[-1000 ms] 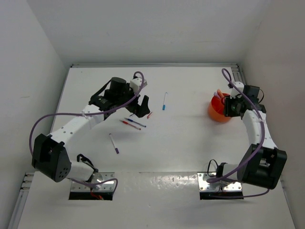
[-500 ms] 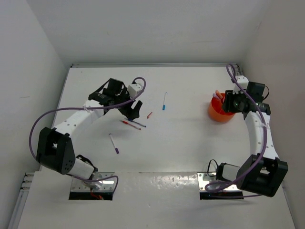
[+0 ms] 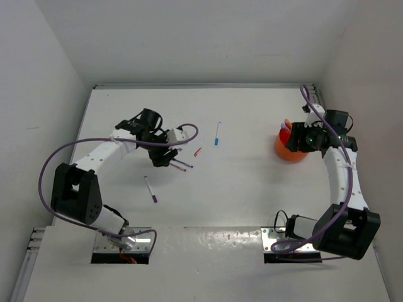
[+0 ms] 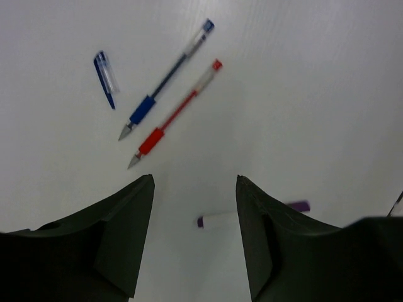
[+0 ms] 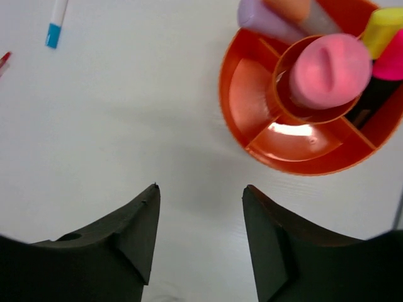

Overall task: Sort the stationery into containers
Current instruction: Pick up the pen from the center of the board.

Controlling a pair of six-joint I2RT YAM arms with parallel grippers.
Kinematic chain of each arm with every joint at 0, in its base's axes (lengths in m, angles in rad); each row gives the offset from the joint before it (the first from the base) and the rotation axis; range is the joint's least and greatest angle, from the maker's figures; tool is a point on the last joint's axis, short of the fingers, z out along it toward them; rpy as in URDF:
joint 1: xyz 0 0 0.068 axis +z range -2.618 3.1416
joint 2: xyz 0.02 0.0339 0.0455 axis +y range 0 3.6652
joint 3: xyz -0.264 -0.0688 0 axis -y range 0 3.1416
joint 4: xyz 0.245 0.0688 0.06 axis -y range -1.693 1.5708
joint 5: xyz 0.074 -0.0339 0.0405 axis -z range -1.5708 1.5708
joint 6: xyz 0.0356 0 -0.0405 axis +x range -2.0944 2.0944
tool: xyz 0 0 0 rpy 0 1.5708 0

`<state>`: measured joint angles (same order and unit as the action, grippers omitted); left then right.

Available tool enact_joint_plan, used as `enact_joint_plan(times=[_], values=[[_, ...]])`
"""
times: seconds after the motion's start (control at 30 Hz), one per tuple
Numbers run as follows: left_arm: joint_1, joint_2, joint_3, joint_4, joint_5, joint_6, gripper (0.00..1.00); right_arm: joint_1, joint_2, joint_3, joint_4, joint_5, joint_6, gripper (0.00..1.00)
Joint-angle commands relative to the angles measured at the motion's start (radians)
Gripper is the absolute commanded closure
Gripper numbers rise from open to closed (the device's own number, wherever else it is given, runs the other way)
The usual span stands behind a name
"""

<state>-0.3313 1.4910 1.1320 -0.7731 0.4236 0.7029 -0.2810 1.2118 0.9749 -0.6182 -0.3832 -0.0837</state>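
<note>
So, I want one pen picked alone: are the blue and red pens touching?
Apart. The left wrist view shows a plain white gap between the blue pen and red pen.

White table (image 3: 252, 182). At 9 o'clock of centre, a blue pen (image 4: 165, 78) and red pen (image 4: 176, 113) lie parallel, close, not touching. Blue cap (image 4: 106, 78) just beside the blue pen. Purple pen (image 3: 150, 189) at 8 o'clock, apart. Small red piece (image 3: 198, 151) near centre. Blue-tipped pen (image 3: 217, 133) at 12 o'clock. Orange bowl (image 3: 284, 153) at 3 o'clock.

You see the right gripper (image 3: 302, 139) just beside the small round bright-orange plastic bowl (image 3: 284, 153); a thin blue-tipped white pen (image 3: 217, 133) lies well left of this bowl.
</note>
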Motion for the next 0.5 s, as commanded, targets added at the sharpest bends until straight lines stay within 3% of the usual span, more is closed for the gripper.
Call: enact_joint_plan(times=[0.0, 0.1, 0.3, 0.47], values=[[0.041, -0.055, -0.014, -0.216, 0.000, 0.406, 0.40, 0.028, -0.029, 0.024, -0.051, -0.080, 0.012, 0.44], [0.081, -0.098, -0.083, -0.307, -0.069, 0.712, 0.40, 0.062, -0.034, 0.004, -0.061, -0.086, 0.021, 0.42], [0.153, -0.077, -0.193, -0.319, -0.144, 0.972, 0.40, 0.118, -0.031, -0.013, -0.080, -0.097, 0.045, 0.37], [0.179, -0.077, -0.267, -0.218, -0.106, 1.089, 0.30, 0.140, -0.026, -0.013, -0.098, -0.089, 0.059, 0.33]])
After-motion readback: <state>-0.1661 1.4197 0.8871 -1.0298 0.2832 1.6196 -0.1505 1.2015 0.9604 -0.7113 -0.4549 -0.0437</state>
